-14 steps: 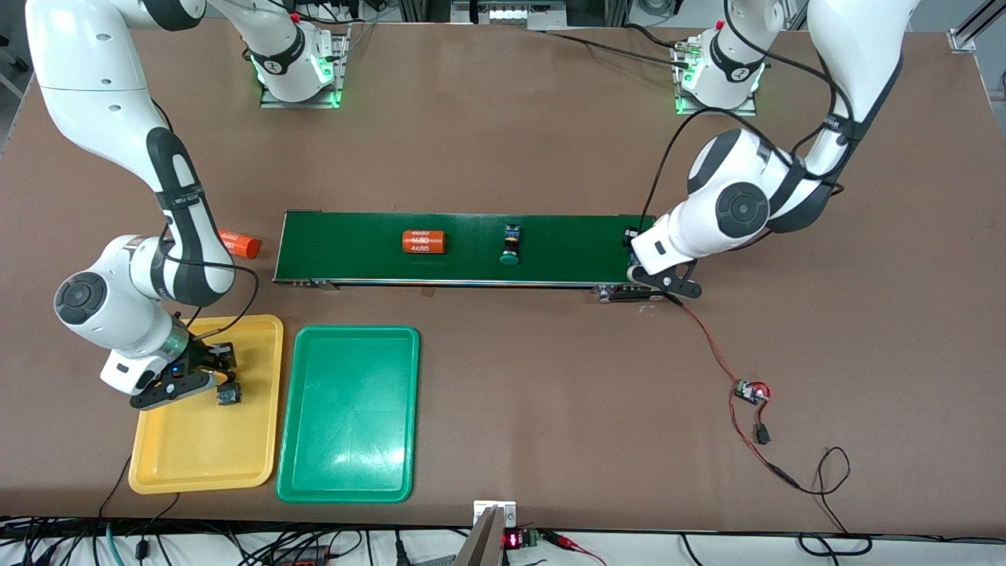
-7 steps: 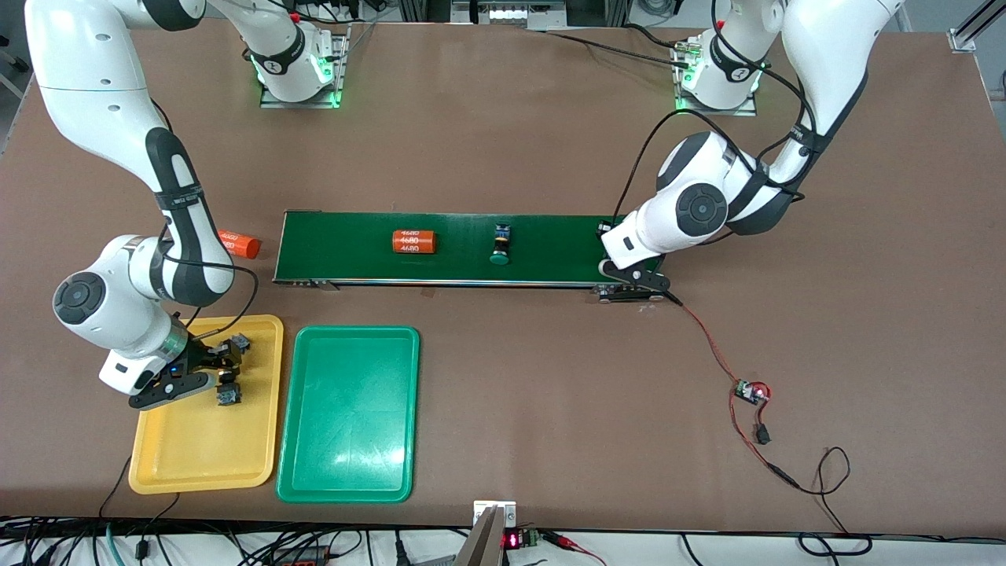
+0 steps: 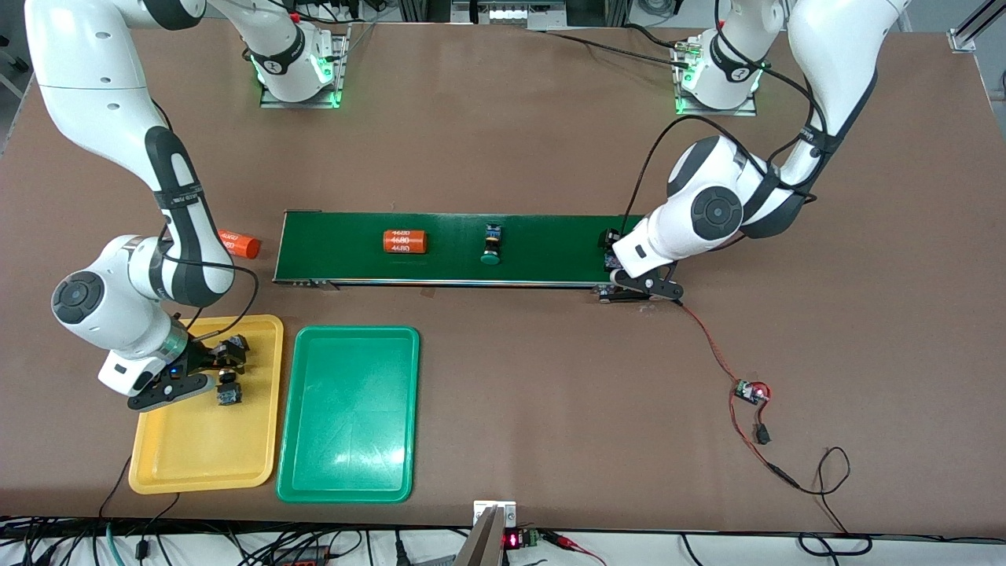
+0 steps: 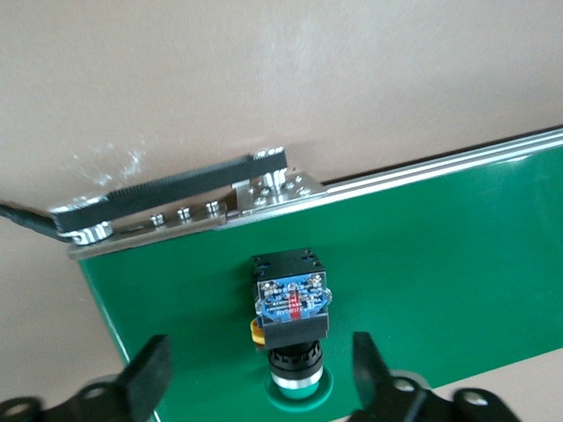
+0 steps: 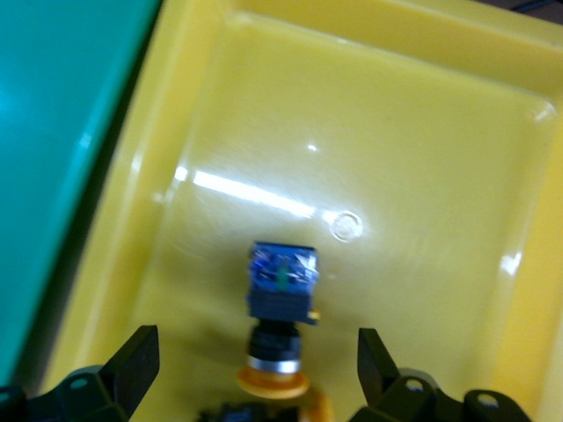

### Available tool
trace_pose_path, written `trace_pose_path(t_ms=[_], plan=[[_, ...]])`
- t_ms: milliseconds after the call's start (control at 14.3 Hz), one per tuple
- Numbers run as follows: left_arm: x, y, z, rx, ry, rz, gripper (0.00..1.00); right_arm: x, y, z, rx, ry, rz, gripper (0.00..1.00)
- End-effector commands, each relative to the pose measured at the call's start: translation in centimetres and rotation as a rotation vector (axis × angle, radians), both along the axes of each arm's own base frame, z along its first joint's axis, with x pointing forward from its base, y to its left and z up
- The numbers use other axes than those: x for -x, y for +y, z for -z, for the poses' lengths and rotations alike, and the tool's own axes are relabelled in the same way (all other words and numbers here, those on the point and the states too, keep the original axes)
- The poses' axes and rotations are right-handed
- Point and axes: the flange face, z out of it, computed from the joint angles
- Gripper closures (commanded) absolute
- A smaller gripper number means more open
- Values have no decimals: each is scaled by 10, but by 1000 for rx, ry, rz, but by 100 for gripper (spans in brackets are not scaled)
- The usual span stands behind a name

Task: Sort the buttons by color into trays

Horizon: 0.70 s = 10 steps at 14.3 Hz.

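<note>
Buttons: two [image 3: 229, 395] [image 5: 280, 312] in yellow tray [image 3: 189, 464]

High front camera overlooks the whole brown surface [image 3: 503, 118]; wrist cameras (close-up, downward) share its long dark-green conveyor belt [image 3: 550, 236] [image 4: 457, 255] and shallow yellow plastic tray [image 3: 196, 448] [image 5: 422, 132].

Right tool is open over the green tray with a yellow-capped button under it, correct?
No. The right tool is open over the yellow tray, not the green one; the right wrist view shows the yellow-capped button lying in it.
</note>
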Motion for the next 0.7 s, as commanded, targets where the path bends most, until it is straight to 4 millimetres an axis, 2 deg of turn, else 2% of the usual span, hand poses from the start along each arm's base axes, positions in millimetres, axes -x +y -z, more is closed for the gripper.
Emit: trace_pose_path(t_ms=[0,70,349,489,628], plan=[[-14,16,-60,-25,-115,-30,0,13,44,-39,-72,62,111,0],[-22,25,-80,-35,-137,-46,0,20,52,-51,-87,100,166,0],[-67,107,-165,-108,-149,-184,0,69,116,-83,-114,204,283,0],[-75,147,-197,-154,-136,-237,0,94,163,-85,-125,240,376,0],[-73,180,-234,-182,-164,-255,0,116,225,-85,-145,274,432,0]])
